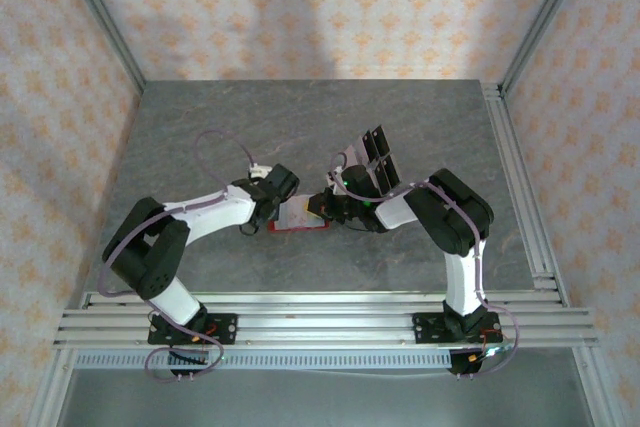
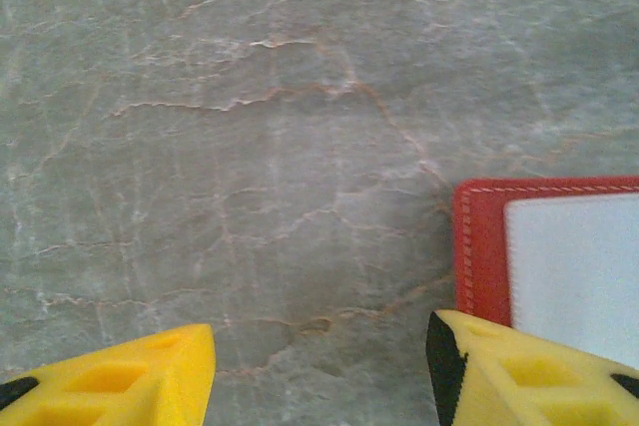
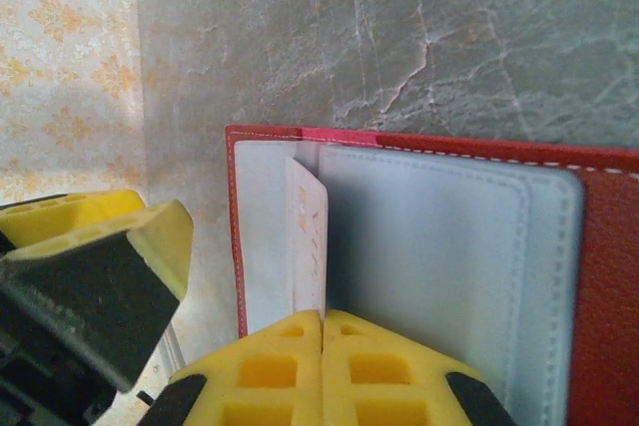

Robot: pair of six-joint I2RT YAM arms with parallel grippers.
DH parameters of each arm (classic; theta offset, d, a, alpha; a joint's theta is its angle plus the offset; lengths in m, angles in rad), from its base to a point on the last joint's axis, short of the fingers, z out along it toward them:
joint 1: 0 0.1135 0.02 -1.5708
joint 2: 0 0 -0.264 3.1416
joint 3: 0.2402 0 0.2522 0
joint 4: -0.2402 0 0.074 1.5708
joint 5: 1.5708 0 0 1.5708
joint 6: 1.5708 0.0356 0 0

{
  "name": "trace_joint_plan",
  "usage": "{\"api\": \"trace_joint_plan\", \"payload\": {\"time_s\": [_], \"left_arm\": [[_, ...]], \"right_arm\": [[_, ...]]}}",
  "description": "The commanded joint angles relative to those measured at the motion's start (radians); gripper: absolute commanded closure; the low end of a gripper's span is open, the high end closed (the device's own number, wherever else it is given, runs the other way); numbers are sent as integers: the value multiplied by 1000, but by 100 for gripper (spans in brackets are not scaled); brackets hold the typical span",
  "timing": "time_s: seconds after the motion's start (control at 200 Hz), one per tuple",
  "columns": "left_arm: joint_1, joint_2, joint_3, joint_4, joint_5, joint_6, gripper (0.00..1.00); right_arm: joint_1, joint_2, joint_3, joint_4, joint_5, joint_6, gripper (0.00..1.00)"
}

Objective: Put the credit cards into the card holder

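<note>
1. My right claw (image 3: 321,326) is pressed together on the lower end of a pale card (image 3: 308,236). The card stands on edge in the wallet (image 3: 429,246), between the narrow pale panel at the left and the wide stitched pocket.
2. My left claw (image 2: 319,346) is apart, with nothing but table between its fingers. Its right finger overlaps the wallet's red corner at the lower right of the left wrist view.
3. From above, the wallet lies open at mid-frame, and the two claws crowd it closely from left and right.
4. A row of dark cards (image 1: 373,162) lies just up and right of the wallet, beside the right arm's wrist.
5. Open table (image 1: 200,137) stretches across the upper half and the left side. Metal rails (image 1: 320,309) run along the bottom edge, and more run up the right edge.
6. The surface is grey, marbled with pale veins. Papered walls (image 1: 330,7) with an orange pattern close in the left, the top and the right.
</note>
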Motion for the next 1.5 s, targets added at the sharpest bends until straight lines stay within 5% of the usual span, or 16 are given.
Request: {"api": "trace_joint_plan", "payload": {"time_s": [0.0, 1.496], "left_arm": [[14, -4, -17, -26, -47, 17, 41], [-46, 118, -24, 63, 9, 6, 43]], "right_arm": [[7, 28, 13, -32, 5, -16, 100], [36, 96, 201, -352, -82, -154, 100]]}}
